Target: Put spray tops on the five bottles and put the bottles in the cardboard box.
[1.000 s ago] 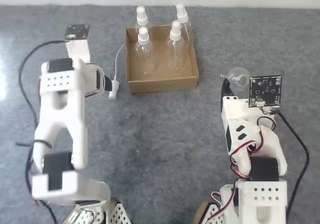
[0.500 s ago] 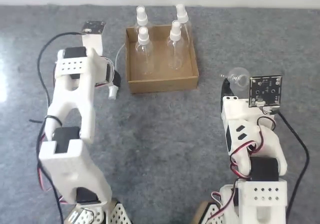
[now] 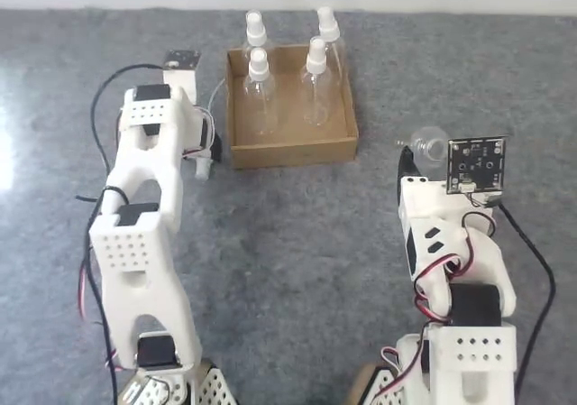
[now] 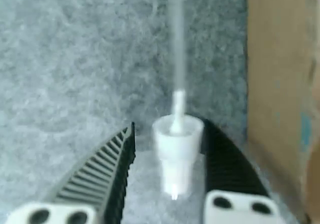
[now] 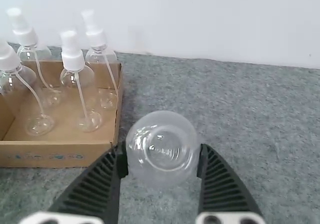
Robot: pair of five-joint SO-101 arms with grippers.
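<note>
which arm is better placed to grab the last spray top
Left. Its open gripper sits around the spray top lying beside the box; the right gripper is farther off and shut on the bottle.

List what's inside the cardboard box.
Four clear bottles with white spray tops stand inside the cardboard box. Its near wall covers the floor edge right behind it.
</note>
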